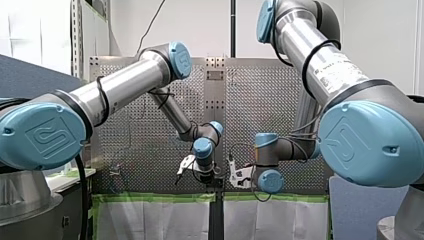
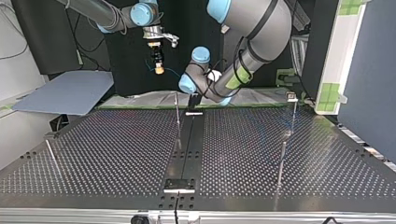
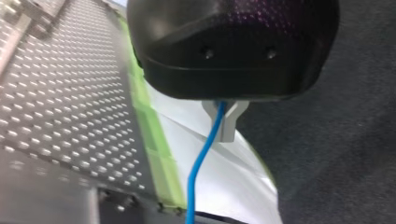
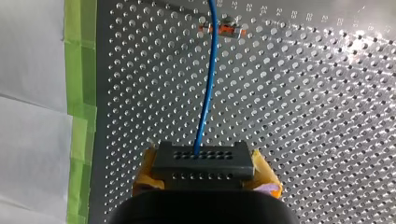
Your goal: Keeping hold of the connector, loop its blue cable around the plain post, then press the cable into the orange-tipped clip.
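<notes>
My right gripper is clamped on the black connector, with a yellow pad against each end. The connector's long axis lies across the gripper from pad to pad, and its holed face points ahead over the perforated table. The blue cable leaves that face and runs straight ahead, lengthwise with the gripper, to the orange-tipped clip. Contact with the clip cannot be determined. Green tape borders the table beside the gripper. My left gripper has its pale fingers drawn narrow on the same cable, which trails away from them past the table's taped edge.
</notes>
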You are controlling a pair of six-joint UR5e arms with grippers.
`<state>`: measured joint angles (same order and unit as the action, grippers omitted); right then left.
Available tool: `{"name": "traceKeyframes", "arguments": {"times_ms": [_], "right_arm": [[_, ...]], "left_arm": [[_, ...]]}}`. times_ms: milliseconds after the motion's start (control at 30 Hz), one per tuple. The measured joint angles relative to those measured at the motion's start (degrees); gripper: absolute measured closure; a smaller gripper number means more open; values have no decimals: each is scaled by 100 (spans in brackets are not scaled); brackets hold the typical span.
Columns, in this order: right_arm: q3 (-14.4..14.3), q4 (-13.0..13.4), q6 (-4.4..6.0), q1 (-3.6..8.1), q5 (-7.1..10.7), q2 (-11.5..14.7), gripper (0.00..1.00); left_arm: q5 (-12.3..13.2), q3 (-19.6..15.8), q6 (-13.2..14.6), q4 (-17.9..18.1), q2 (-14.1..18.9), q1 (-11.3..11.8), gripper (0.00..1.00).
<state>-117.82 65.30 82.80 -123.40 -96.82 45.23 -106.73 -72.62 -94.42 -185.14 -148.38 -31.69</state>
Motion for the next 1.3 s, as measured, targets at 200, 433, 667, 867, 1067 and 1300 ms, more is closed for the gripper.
{"name": "traceKeyframes", "arguments": {"times_ms": [200, 433, 667, 867, 1067, 1300], "right_arm": [[1, -48, 55, 56, -10, 0, 100], [5, -61, 114, 161, -2, 0, 100], [20, -73, 131, 280, 11, 0, 100], [40, -91, 136, 365, 22, 0, 100], [78, -117, 134, 459, 44, 0, 100], [152, -241, 115, 556, 172, 0, 100]], "left_arm": [[-110, -369, -59, 368, 199, -55, 100], [-419, -750, -74, 750, 323, -172, 100], [-639, -1174, -199, 1172, 483, -300, 100], [-883, -1505, -306, 1504, 496, -439, 100], [-966, -1644, -489, 1862, 499, -562, 100], [-1057, -1655, -602, 2274, 519, -631, 100]]}}
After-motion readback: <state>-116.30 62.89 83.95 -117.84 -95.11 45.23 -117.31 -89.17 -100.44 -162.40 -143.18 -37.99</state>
